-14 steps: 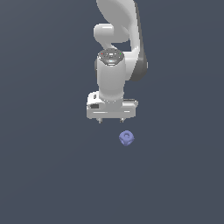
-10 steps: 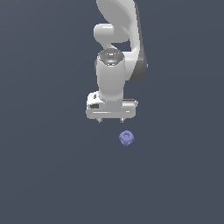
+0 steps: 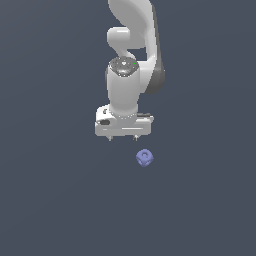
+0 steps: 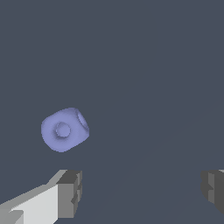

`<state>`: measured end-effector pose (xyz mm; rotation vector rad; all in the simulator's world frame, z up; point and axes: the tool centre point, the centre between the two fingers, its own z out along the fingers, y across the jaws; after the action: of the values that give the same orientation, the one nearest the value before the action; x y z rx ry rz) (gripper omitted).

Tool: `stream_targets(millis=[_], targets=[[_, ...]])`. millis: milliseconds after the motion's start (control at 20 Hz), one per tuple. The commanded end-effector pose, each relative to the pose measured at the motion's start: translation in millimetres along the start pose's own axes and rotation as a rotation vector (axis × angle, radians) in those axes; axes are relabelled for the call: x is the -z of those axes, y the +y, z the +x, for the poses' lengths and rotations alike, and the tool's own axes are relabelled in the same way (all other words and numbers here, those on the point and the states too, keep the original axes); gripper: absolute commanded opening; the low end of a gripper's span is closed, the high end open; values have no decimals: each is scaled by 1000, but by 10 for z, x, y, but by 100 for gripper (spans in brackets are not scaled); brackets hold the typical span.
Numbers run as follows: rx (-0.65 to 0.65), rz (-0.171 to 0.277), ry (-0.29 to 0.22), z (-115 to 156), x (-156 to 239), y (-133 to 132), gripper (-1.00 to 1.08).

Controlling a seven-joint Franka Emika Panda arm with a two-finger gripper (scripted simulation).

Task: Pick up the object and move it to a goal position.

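Periwinkle block (image 3: 144, 158), the small rounded cube this task is about, rests alone on the plain dark worktop (image 3: 50, 200), near the tool (image 3: 123, 138) but clear of it, a little toward the exterior view's right of the tool's middle. In the wrist view the block (image 4: 64, 129) lies ahead of the two grey fingers (image 4: 70, 194), nearer to one of them than to the other, and nothing touches it. The tool stands wide open and holds nothing; the gap between its pads is far broader than the block.

The main risk, as I judge it, is the offset. If the arm descends straight from this pose, the block would not sit between the pads but beside or under one of them, so that finger could land on top of it or nudge it away across the worktop. A rounded body like this (its edges are soft, with a ring mark on one face) would likely roll or skid at a glancing push. Closing while off-centre could also pinch a corner and squirt it out. Too shallow a descent would catch only its upper curve, and the grip might slip on the lift toward the goal, which the pictures do not show.
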<state>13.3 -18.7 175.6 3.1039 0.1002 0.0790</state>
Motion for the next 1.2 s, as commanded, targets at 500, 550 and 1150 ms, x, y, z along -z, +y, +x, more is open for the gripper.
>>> stream_targets(millis=[500, 550, 1150], targets=[[148, 8, -14, 78, -244, -285, 100], [174, 9, -17, 89, -287, -335, 100], [457, 42, -38, 165, -771, -919, 100]])
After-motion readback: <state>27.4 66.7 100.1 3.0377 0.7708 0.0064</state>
